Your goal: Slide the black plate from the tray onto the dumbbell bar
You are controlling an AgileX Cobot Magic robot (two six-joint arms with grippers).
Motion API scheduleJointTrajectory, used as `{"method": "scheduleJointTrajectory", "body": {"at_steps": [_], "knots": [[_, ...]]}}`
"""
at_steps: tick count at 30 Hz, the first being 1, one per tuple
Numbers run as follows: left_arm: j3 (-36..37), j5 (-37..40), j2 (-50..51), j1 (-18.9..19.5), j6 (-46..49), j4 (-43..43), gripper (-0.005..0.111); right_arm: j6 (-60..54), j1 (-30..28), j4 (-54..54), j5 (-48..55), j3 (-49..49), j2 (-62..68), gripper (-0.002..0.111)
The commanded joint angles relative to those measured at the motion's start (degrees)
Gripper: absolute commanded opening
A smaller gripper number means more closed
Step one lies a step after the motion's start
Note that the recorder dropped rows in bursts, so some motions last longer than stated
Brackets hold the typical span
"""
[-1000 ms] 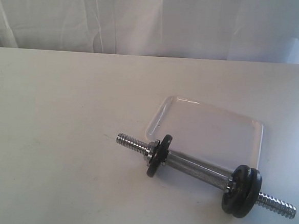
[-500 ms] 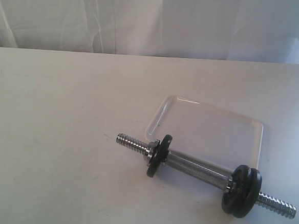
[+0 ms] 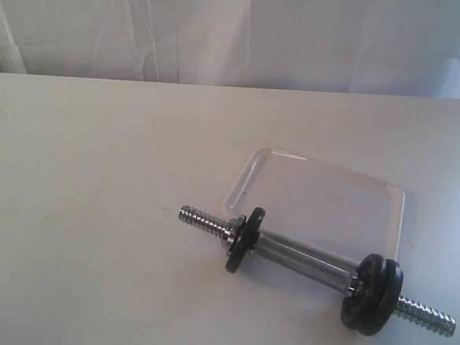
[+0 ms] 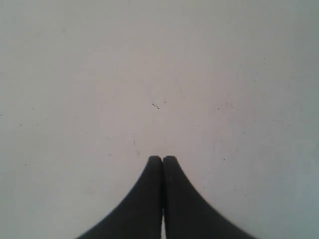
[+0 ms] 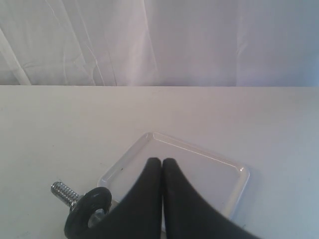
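Note:
The chrome dumbbell bar (image 3: pixel 303 262) lies on the table across the near edge of the white tray (image 3: pixel 323 199). One black plate (image 3: pixel 245 241) sits on the bar's left part; two more (image 3: pixel 373 295) sit together toward its right end. Nothing lies in the tray. Neither gripper shows in the exterior view. My right gripper (image 5: pixel 162 161) is shut and empty, held high on the near side of the tray (image 5: pixel 234 186), with the left plate (image 5: pixel 87 211) and a threaded tip (image 5: pixel 63 192) beside it. My left gripper (image 4: pixel 162 159) is shut and empty over bare table.
A white tabletop (image 3: pixel 93 210) spreads to the left and behind the tray. A white curtain (image 3: pixel 240 31) hangs along the table's far edge. The bar's right threaded tip (image 3: pixel 429 317) lies close to the table's near right corner.

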Motion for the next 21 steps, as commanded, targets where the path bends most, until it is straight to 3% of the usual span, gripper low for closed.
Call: {"method": "scheduleJointTrajectory", "body": {"at_steps": [1, 3, 7, 21], "knots": [[8.42, -11.0, -1.52, 0.13, 0.05, -4.14, 0.0, 0.12, -0.28, 0.09, 0.11, 0.22, -0.15, 0.0], [12.51, -16.23, -1.52, 0.13, 0.18, -6.86, 0.0, 0.12, -0.28, 0.09, 0.11, 0.22, -0.15, 0.0], [13.12, -20.85, -1.52, 0.27, 1.09, -10.41, 0.0, 0.12, -0.28, 0.09, 0.11, 0.22, -0.15, 0.0], [13.12, -20.64, -1.52, 3.66, 1.09, -10.84, 0.0, 0.12, -0.28, 0.09, 0.11, 0.22, -0.15, 0.0]]}}
